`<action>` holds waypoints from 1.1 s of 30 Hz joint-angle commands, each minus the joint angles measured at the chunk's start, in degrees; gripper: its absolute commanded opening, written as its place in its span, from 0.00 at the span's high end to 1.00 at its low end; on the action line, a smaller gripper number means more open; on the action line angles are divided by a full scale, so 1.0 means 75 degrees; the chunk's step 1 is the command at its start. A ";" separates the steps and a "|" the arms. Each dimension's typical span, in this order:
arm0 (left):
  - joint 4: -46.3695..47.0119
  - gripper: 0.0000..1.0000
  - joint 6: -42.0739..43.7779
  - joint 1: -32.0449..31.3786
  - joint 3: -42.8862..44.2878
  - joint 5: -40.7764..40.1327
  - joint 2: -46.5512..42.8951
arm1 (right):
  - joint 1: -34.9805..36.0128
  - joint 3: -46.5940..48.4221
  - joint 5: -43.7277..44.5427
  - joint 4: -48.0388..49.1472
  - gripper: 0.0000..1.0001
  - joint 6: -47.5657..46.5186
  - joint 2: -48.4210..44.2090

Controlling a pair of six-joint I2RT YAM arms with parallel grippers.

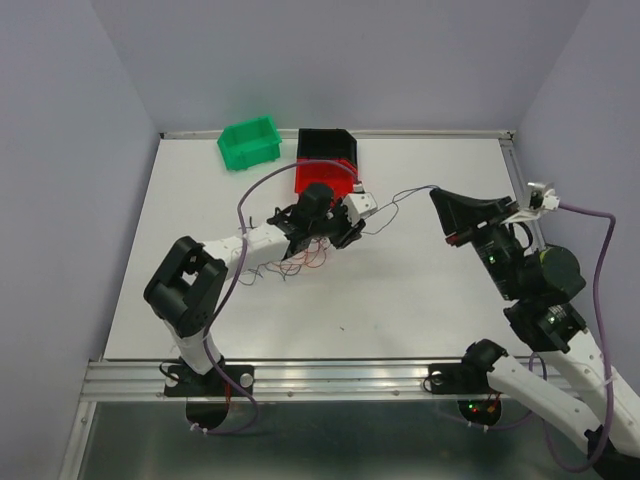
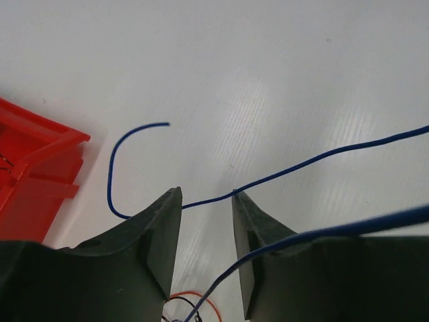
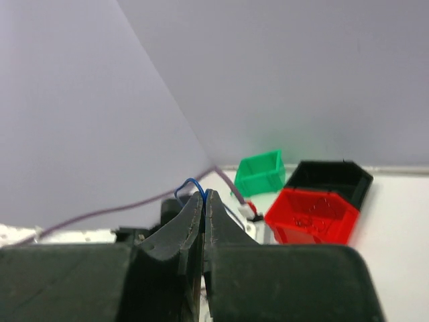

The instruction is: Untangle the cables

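The cables [image 1: 305,255] lie as a loose tangle of red, black and orange wires on the white table, under my left wrist. One thin blue wire [image 1: 400,203] runs from there to my right gripper [image 1: 438,196], which is lifted off the table. In the right wrist view that gripper [image 3: 204,193] is shut on the blue wire [image 3: 190,182], which loops out above the fingertips. My left gripper [image 1: 345,232] hangs over the tangle's right edge. Its jaws [image 2: 206,193] stand apart; the blue wire [image 2: 295,168] crosses just beyond the tips, and another blue stretch drops between them toward orange and black wires [image 2: 194,298].
A green bin [image 1: 250,142], a black bin [image 1: 327,143] and a red bin [image 1: 318,172] stand at the table's far edge; the red one is just behind my left wrist. Thick purple-grey arm cables [image 1: 265,185] arc over the left arm. Walls close in on both sides.
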 commanded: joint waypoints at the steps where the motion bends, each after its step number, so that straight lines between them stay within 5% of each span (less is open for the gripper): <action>1: 0.0687 0.58 -0.0063 -0.0042 -0.0363 -0.0534 -0.0523 | -0.0052 0.1635 0.0550 0.0632 0.99 -0.0015 0.0164; 10: 0.0863 0.73 0.0031 0.0344 -0.0961 -0.0535 -0.0829 | -0.0052 0.4271 0.0457 0.2308 0.99 0.0548 0.1324; 21: -0.0180 0.74 -0.0414 0.1011 -0.0083 -0.0783 0.0028 | -0.0040 0.6712 0.1007 0.2617 0.99 0.0453 0.2567; 28: 0.0018 0.75 -0.0496 0.1328 -0.0492 -0.1015 -0.0839 | -0.0040 0.6045 0.1744 0.2953 0.99 0.0292 0.2216; 30: 0.0078 0.86 -0.0590 0.1527 -0.0552 -0.0631 -0.1027 | -0.0040 0.6442 0.1957 0.2195 1.00 0.0185 0.2309; 31: 0.0055 1.00 -0.0636 0.1679 -0.0540 0.0009 -0.1214 | -0.0040 0.6572 0.1922 0.1356 0.99 0.0092 0.2379; 33: -0.0261 1.00 -0.0579 0.1715 -0.0458 0.0599 -0.1425 | -0.0040 0.5956 0.1805 0.0834 1.00 0.0137 0.2205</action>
